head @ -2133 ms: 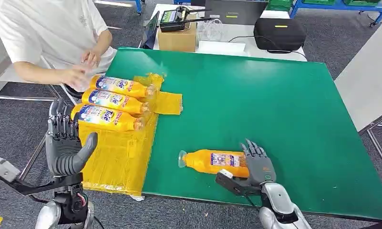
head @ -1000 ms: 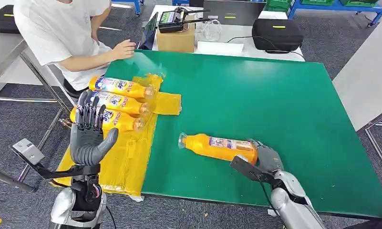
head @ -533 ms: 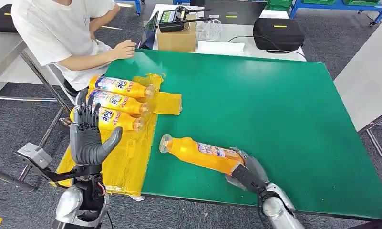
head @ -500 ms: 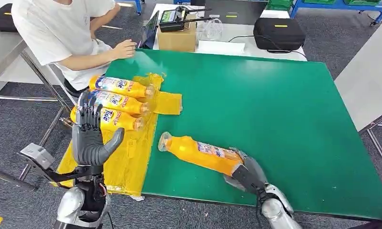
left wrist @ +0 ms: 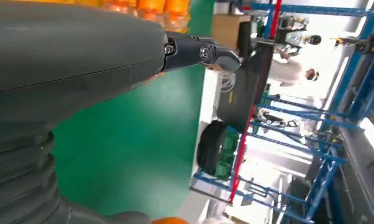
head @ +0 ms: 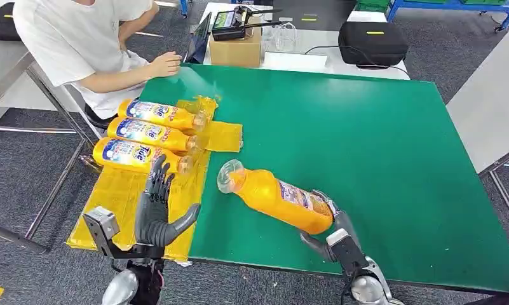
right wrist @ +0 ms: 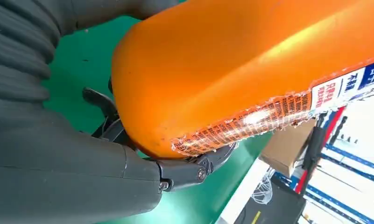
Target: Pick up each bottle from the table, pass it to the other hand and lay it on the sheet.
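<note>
1. Green table point(head: 366, 140) spans most of the head view, with a yellow sheet point(head: 121, 203) draped over its left edge at lower left.
2. An orange bottle point(head: 274, 197) sits just below the frame's centre, gripped at its base by the right hand point(head: 331, 238), cap end tilted up and toward the sheet; it seems lifted clear of the table, though the angle leaves that uncertain.
3. Close up, the right wrist view shows the dark fingers point(right wrist: 194, 170) wrapped under the bottle's body.
4. Left of the bottle, the left hand point(head: 159, 213) waits over the sheet's near part, holding nothing, fingers spread upright and thumb out.
5. The step in hand looks like the pass: next, the bottle must reach the left palm, which closes before the right lets go.
6. Three bottles point(head: 147, 135) already lie side by side on the sheet at upper left.
7. A person point(head: 80, 44) sits beyond them.
</note>
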Available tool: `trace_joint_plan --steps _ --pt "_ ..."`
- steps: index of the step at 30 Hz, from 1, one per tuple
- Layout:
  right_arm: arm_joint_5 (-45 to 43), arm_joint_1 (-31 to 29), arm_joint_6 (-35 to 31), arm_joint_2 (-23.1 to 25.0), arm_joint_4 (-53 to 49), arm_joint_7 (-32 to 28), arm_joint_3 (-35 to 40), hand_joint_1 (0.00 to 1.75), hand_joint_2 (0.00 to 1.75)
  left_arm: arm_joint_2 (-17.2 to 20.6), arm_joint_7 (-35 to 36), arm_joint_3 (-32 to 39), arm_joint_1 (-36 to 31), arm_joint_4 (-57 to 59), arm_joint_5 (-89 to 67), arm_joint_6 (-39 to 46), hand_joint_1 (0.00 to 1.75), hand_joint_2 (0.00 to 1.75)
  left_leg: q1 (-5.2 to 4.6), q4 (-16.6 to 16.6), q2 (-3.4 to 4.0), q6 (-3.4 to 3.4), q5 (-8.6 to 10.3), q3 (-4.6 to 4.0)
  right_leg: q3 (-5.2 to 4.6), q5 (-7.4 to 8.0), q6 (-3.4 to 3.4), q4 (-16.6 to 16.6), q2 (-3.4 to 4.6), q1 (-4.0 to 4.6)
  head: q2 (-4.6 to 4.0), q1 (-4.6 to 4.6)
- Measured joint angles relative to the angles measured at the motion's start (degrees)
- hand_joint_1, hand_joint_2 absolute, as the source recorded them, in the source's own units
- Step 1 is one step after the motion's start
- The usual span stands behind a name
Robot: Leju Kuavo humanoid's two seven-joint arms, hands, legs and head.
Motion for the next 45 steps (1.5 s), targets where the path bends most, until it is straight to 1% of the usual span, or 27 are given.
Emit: trace_joint_plan --steps 2,5,9,14,18,26,29,34,37,39,42,45 --pt "-0.37 0.29 0.26 0.20 -0.55 -0.09 -0.35 1.75 1.75 0.02 0.02 -0.37 0.17 0.31 0.04 -0.42 0.00 1.75 0.00 0.00 0.00 0.00 0.00 -0.01 0.00 0.00 0.00 0.00 0.00 0.00 0.00 0.00" --pt "-2.10 1.06 1.07 0.74 -1.68 -0.79 -0.85 1.75 1.75 0.09 1.40 -1.23 0.83 0.72 2.37 -3.59 0.00 1.75 -0.01 0.00 0.00 0.00 0.00 -0.02 0.01 0.00 0.00 0.00 0.00 -0.02 0.00 0.00" --pt "-4.02 2.59 3.70 2.24 -4.68 -0.76 -0.85 1.75 1.75 0.30 3.69 -4.43 2.38 3.14 5.35 -6.34 0.00 1.75 -0.01 0.00 0.00 0.00 -0.01 -0.09 -0.06 0.00 0.00 0.00 0.00 -0.02 0.00 0.00" --pt "-4.85 2.61 4.70 4.53 -6.25 0.46 1.49 1.75 1.75 1.33 3.43 -9.34 2.41 6.40 7.39 -8.26 0.00 1.75 0.01 -0.01 0.00 0.00 -0.01 -0.12 -0.08 0.00 0.00 0.00 0.00 0.00 0.00 0.00" --pt "-4.94 1.97 4.20 6.31 -6.25 1.11 4.08 1.75 1.75 2.12 3.32 -11.43 2.43 6.99 8.67 -8.48 0.00 1.75 0.01 -0.01 0.00 0.00 0.01 -0.12 -0.07 0.00 0.00 0.01 0.00 0.00 0.00 0.00" --pt "-2.60 -0.45 0.28 8.57 -4.85 3.21 10.97 1.75 1.75 2.43 4.61 -11.12 1.74 6.73 12.85 -4.38 0.00 1.75 0.01 -0.01 0.00 -0.01 0.01 -0.12 -0.07 0.00 0.00 0.02 -0.01 0.00 0.00 0.00" --pt "-2.51 -1.41 -0.39 8.87 -3.49 3.34 13.53 1.75 1.75 2.32 3.69 -10.80 1.24 5.79 10.71 -2.16 0.00 1.75 0.01 -0.01 0.00 -0.01 0.01 -0.12 -0.07 0.00 0.00 0.02 -0.01 0.00 0.00 0.00" --pt "-2.47 -2.16 -0.72 9.00 -2.16 3.37 15.63 1.75 1.75 2.29 3.17 -10.53 0.87 4.96 9.46 -1.33 0.00 1.75 0.01 -0.01 -0.01 -0.01 0.01 -0.13 -0.07 0.00 0.00 0.02 -0.01 0.00 0.00 0.00" --pt "-2.40 -2.87 -0.33 9.00 -1.27 3.39 16.96 1.75 1.75 2.51 1.00 -10.03 0.55 4.48 4.21 -0.35 0.00 1.75 0.01 -0.01 -0.01 -0.01 0.01 -0.13 -0.07 0.00 0.00 0.02 -0.01 0.00 0.00 0.00" --pt "-2.27 -3.36 -0.24 9.00 -0.59 3.41 17.90 1.75 1.75 2.71 -0.02 -8.78 0.31 4.00 0.98 -0.48 0.00 1.75 0.02 -0.01 -0.01 -0.01 0.01 -0.12 -0.07 0.00 0.00 0.02 -0.01 0.01 0.00 0.02" --pt "-1.81 -4.06 -0.24 9.03 0.35 3.50 18.86 1.75 1.75 2.80 -0.28 -6.97 0.29 3.36 0.81 -2.08 0.00 1.75 0.02 -0.01 0.00 -0.01 0.02 -0.11 -0.07 0.00 0.00 0.03 -0.01 0.01 0.00 0.00" --pt "-1.68 -4.95 0.00 9.03 1.36 3.50 19.83 1.75 1.75 2.80 0.57 -5.94 0.48 2.58 4.55 -7.75 0.00 1.75 0.02 -0.01 0.00 -0.01 0.02 -0.11 -0.07 0.00 0.00 0.03 0.00 0.01 0.00 0.00"
